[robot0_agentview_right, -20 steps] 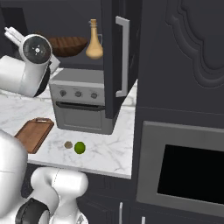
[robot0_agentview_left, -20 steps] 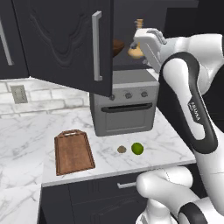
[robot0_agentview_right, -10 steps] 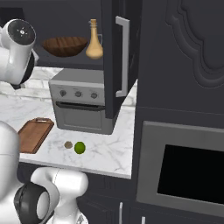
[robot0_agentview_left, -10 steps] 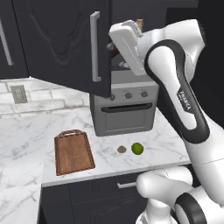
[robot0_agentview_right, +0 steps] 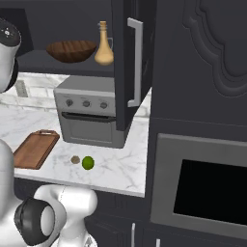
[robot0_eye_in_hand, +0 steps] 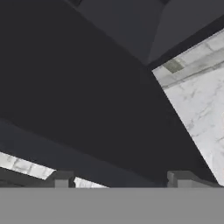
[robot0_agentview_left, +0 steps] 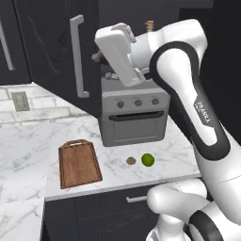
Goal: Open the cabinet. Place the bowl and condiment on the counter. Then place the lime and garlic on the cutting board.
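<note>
Standing open, the cabinet (robot0_agentview_right: 130,67) shows the bowl (robot0_agentview_right: 71,50) and condiment (robot0_agentview_right: 103,46) side by side on its shelf. The lime (robot0_agentview_left: 148,160) and garlic (robot0_agentview_left: 131,161) are seen on the counter (robot0_agentview_left: 28,150), right of the board (robot0_agentview_left: 78,164). The gripper (robot0_eye_in_hand: 120,180) seems parted and empty, facing the dark door.

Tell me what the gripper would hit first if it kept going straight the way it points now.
Most likely the cabinet: the hand view looks along the open gripper at a broad dark surface, probably the open door, with wall tile and counter beyond its edge. Depth is unclear, so how soon it would touch can't be judged.
</note>
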